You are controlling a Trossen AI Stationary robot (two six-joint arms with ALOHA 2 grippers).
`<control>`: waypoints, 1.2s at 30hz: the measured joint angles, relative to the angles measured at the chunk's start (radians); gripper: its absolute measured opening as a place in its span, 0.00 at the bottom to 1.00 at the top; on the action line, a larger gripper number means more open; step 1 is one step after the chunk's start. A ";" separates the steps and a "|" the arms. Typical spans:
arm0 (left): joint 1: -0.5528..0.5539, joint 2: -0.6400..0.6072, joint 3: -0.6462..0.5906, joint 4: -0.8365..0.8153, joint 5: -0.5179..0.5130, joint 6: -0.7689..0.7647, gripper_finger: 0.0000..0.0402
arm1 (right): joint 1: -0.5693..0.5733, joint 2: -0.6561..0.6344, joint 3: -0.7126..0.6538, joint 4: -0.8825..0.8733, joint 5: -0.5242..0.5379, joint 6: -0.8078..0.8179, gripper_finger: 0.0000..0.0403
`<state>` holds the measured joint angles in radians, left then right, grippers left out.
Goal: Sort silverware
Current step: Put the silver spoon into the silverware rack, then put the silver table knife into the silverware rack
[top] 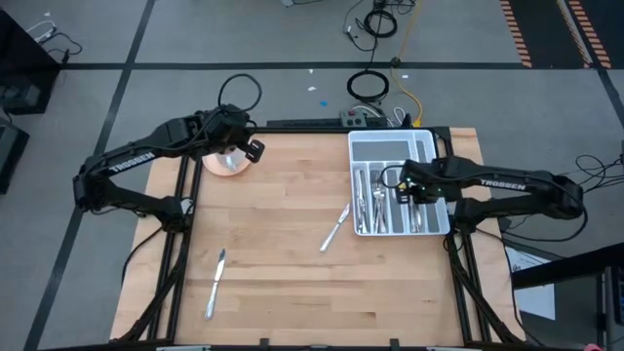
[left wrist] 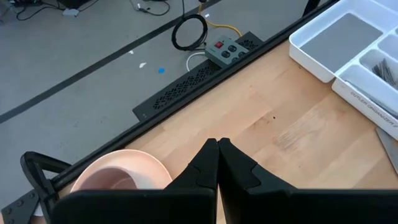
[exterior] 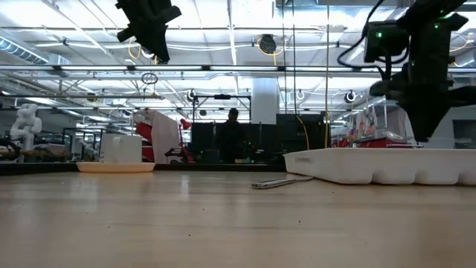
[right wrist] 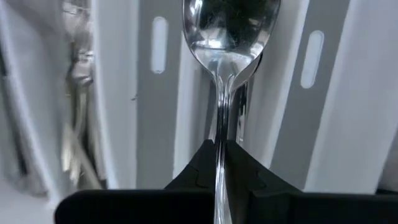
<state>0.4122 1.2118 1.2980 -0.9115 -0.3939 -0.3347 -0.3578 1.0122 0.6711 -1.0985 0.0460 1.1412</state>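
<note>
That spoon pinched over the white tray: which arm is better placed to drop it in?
The right. Its hand is shut on the spoon directly above the tray. The left hand is shut and empty, over the pink saucer across the table.

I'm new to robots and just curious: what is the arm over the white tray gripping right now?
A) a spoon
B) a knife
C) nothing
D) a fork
A: the right wrist view shows the right gripper shut on a spoon, bowl out front, above the white tray.
</note>
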 joint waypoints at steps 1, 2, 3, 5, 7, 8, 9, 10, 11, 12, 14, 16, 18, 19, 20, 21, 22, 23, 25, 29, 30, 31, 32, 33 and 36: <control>0.000 0.005 0.000 0.000 0.000 0.000 0.01 | -0.002 0.006 -0.016 0.016 0.000 0.000 0.00; 0.000 0.011 0.000 0.005 0.001 0.000 0.01 | -0.003 0.011 -0.031 0.038 0.000 0.000 0.00; 0.000 0.016 0.000 0.008 0.005 0.001 0.01 | -0.003 0.016 -0.045 0.065 -0.002 0.000 0.00; 0.000 0.033 0.000 0.009 0.012 0.001 0.01 | -0.003 0.026 -0.069 0.114 -0.011 0.000 0.00; 0.000 0.051 0.000 0.009 0.025 0.000 0.01 | -0.003 0.035 -0.092 0.139 -0.013 0.004 0.00; 0.000 0.060 0.000 0.009 0.026 0.001 0.01 | -0.003 0.040 -0.099 0.146 -0.013 0.013 0.00; 0.000 0.070 0.000 0.008 0.027 0.001 0.01 | -0.003 0.045 -0.104 0.151 -0.007 0.023 0.00; 0.000 0.079 0.000 0.008 0.027 0.001 0.01 | -0.003 0.048 -0.106 0.150 0.004 0.029 0.00; 0.000 0.085 0.000 0.006 0.027 0.000 0.01 | -0.003 0.051 -0.106 0.147 0.016 0.034 0.00; 0.000 0.091 0.000 0.005 0.031 0.000 0.01 | -0.003 0.054 -0.107 0.145 0.029 0.036 0.00; 0.000 0.094 0.000 0.005 0.062 0.000 0.01 | -0.003 0.054 -0.107 0.149 0.058 0.033 0.00; 0.000 0.094 0.000 0.008 0.089 -0.015 0.01 | -0.003 0.054 -0.107 0.150 0.079 0.033 0.03; 0.000 0.094 0.000 0.009 0.104 -0.052 0.01 | -0.003 0.053 -0.107 0.150 0.084 0.038 0.08; 0.000 0.094 0.000 0.009 0.106 -0.070 0.01 | -0.003 0.053 -0.107 0.150 0.084 0.043 0.11; 0.000 0.094 0.000 0.009 0.106 -0.078 0.01 | -0.003 0.053 -0.107 0.150 0.084 0.045 0.14; -0.002 0.094 0.000 0.009 0.108 -0.081 0.01 | -0.003 0.053 -0.107 0.150 0.084 0.046 0.17; -0.005 0.094 0.000 0.009 0.110 -0.088 0.01 | -0.003 0.053 -0.107 0.150 0.084 0.046 0.20; -0.009 0.094 0.000 0.009 0.110 -0.099 0.01 | -0.003 0.053 -0.107 0.150 0.083 0.046 0.23; -0.020 0.094 0.000 0.014 0.116 -0.105 0.01 | -0.003 0.053 -0.107 0.151 0.080 0.045 0.28; -0.065 0.094 0.000 0.022 0.165 -0.132 0.01 | 0.000 0.049 -0.106 0.152 0.080 0.045 0.33; -0.084 0.094 0.000 0.034 0.178 -0.132 0.01 | 0.000 0.045 -0.101 0.150 0.080 0.042 0.34; -0.107 0.094 0.000 0.052 0.191 -0.132 0.01 | 0.000 0.039 -0.091 0.150 0.080 0.028 0.34; -0.130 0.094 0.000 0.076 0.203 -0.132 0.01 | 0.000 0.034 -0.078 0.151 0.080 0.013 0.34; -0.152 0.094 0.000 0.106 0.213 -0.133 0.01 | 0.000 0.027 -0.063 0.150 0.080 -0.004 0.34; -0.211 0.095 0.000 0.215 0.218 -0.181 0.01 | 0.000 0.019 -0.009 0.133 0.091 -0.040 0.34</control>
<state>0.2009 1.3066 1.2980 -0.6964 -0.1757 -0.5162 -0.3580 1.0316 0.6625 -0.9655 0.1371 1.1011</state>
